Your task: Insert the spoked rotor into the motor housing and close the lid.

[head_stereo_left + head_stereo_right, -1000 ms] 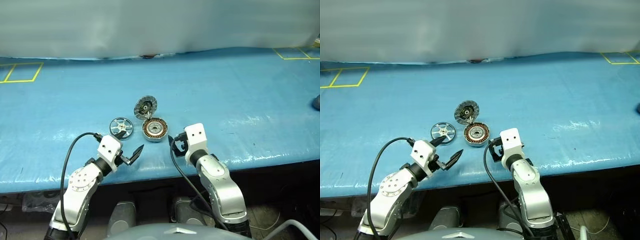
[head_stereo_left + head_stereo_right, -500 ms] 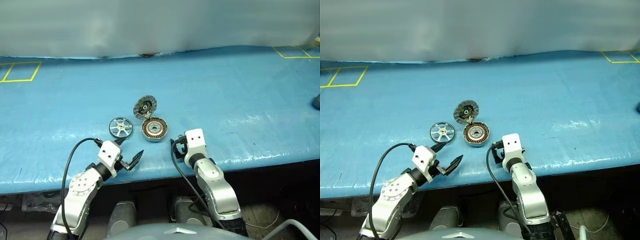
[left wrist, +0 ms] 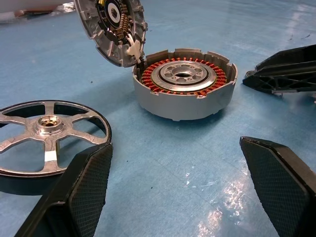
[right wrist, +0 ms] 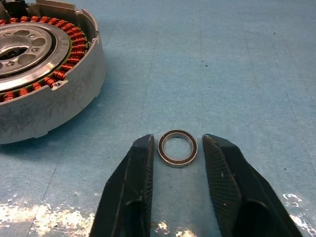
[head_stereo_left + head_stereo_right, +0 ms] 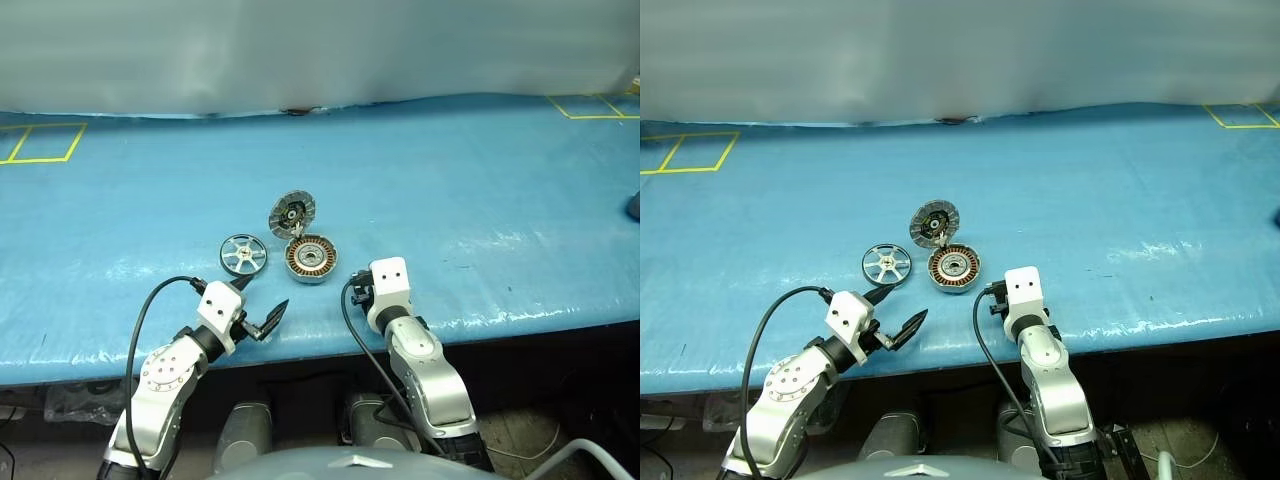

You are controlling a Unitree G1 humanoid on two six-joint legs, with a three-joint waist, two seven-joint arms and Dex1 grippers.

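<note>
The spoked rotor (image 5: 243, 254) lies flat on the blue table, left of the motor housing (image 5: 310, 259), whose copper windings ring a silver centre. The lid (image 5: 291, 212) stands tilted up, hinged at the housing's far edge, ribbed face showing. My left gripper (image 3: 175, 148) is open, low over the table in front of the rotor (image 3: 49, 136) and the housing (image 3: 183, 89). My right gripper (image 4: 177, 140) sits just right of the housing (image 4: 44, 74). Its fingers stand close on either side of a small metal ring (image 4: 177, 148) lying on the table, with thin gaps showing.
Yellow tape squares mark the table's back left (image 5: 40, 145) and back right (image 5: 590, 103). A dark object (image 5: 633, 205) sits at the right edge. The table's front edge (image 5: 480, 318) runs under both forearms. Open blue surface lies to the right of the housing.
My right hand has dipped slightly toward the table and its fingers have drawn closer together. The left arm has also dipped slightly, and the motor parts have kept still.
</note>
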